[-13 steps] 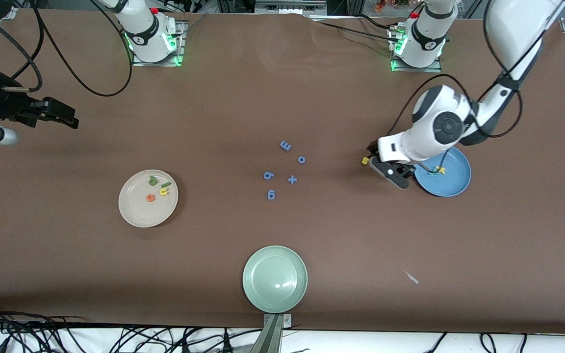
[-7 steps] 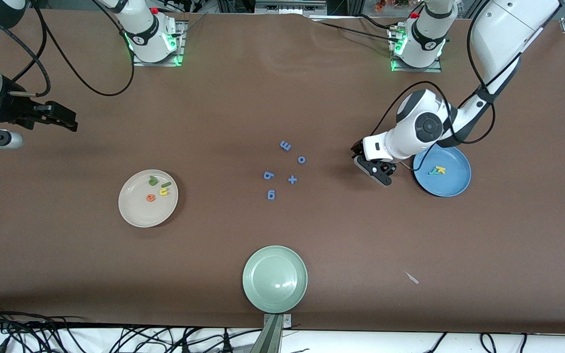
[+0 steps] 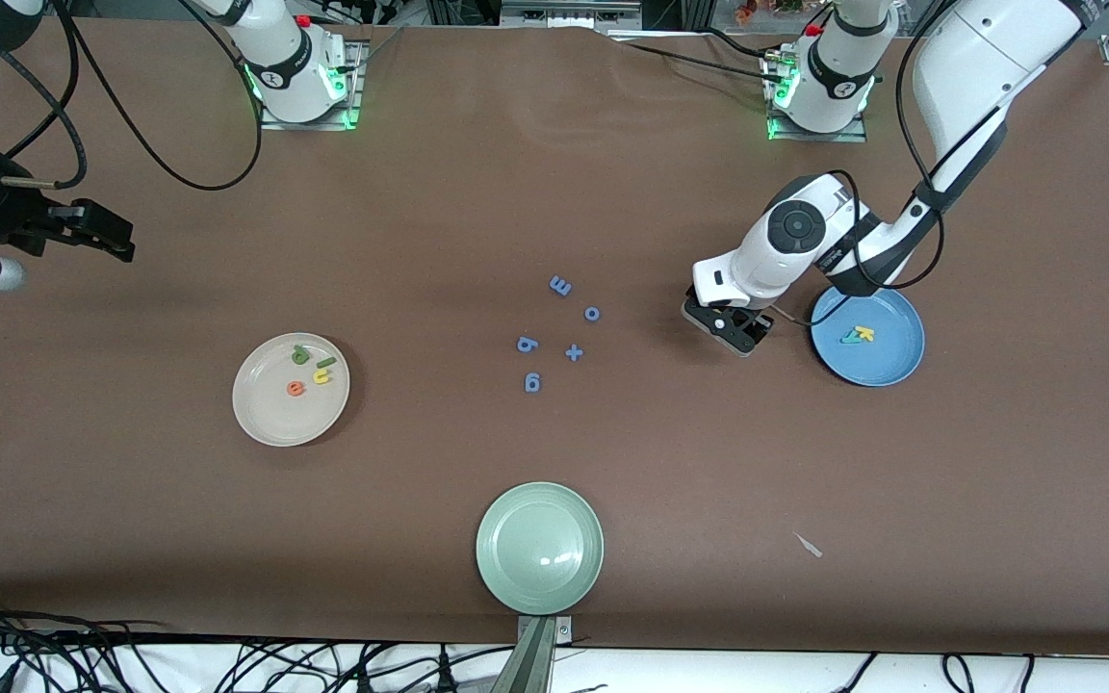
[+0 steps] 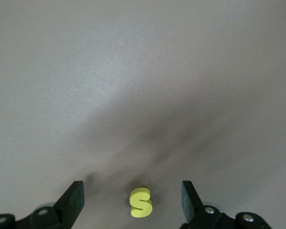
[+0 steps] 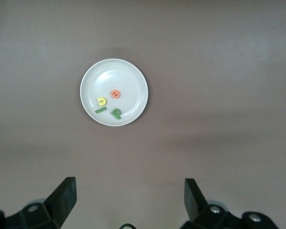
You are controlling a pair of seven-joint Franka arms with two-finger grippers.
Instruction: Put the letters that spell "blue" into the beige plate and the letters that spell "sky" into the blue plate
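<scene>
Left gripper [image 4: 132, 200] shifted off blue plate [image 3: 891, 366], jaws spread astride yellow s [image 4: 141, 202].

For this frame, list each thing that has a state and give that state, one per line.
beige plate: holds b, l, u, e.
blue plate: holds yellow k and teal y.
yellow s: flat on the table, between the open fingers, not gripped.
pale green plate: holds nothing.
left end effector: open, around the s.
right end effector: open, waiting high above the beige plate.
</scene>
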